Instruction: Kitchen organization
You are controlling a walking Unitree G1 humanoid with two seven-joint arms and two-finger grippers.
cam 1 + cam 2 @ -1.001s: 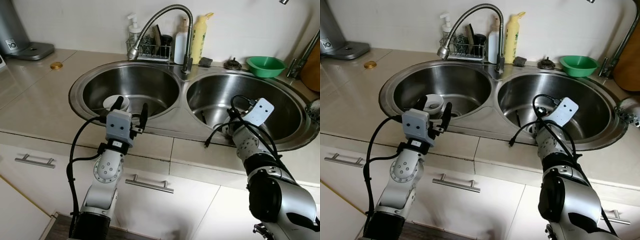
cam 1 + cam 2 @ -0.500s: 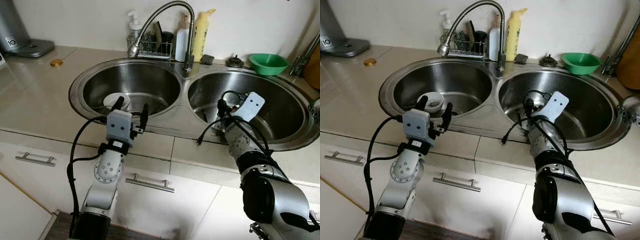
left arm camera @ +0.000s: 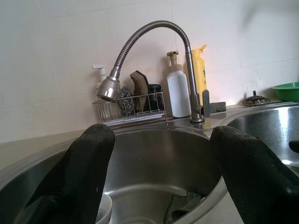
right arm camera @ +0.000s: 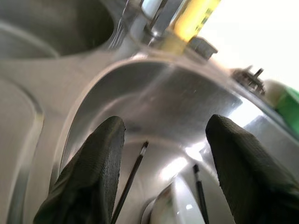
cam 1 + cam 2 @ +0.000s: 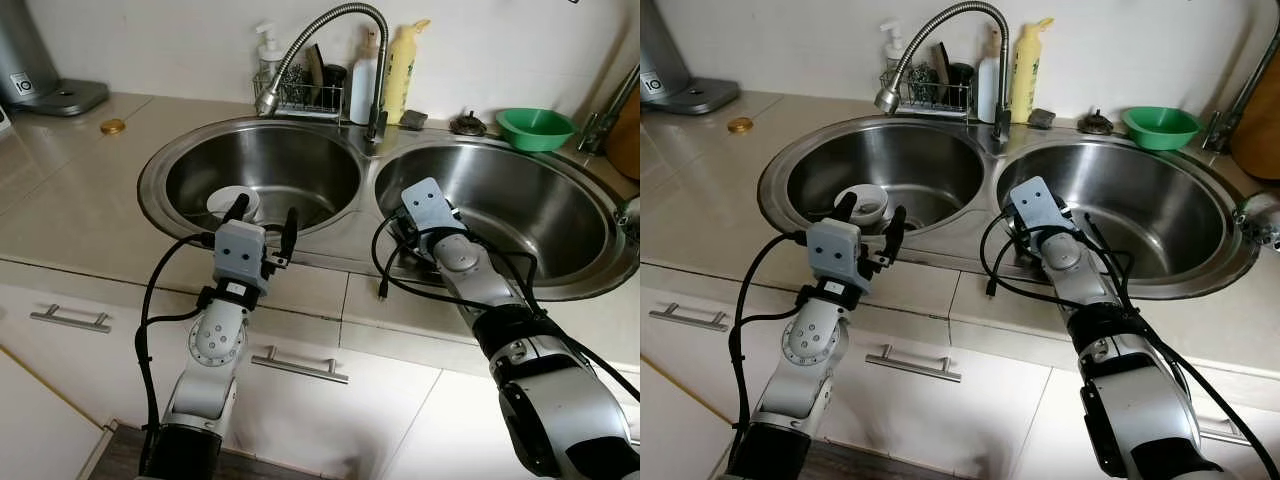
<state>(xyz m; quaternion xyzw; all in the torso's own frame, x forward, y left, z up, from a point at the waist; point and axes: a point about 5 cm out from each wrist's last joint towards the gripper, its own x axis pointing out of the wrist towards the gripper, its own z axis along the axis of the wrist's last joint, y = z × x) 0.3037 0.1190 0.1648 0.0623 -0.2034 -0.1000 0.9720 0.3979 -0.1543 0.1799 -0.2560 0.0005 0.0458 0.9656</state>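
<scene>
Little looks done: the white bowl (image 5: 232, 203) sits in the left basin, thin, possibly chopstick-like sticks (image 4: 128, 181) in the right; left tool (image 5: 261, 222) and right tool (image 4: 161, 154) gape empty.

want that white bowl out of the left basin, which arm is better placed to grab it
Left. The left gripper hovers open at the left basin's near rim, just short of the white bowl. The right gripper points into the right basin.

Green bowl (image 5: 536, 128) on counter at 2 o'clock, gold lid (image 5: 113, 128) at 10 o'clock, grey appliance (image 5: 40, 70) behind it.
</scene>
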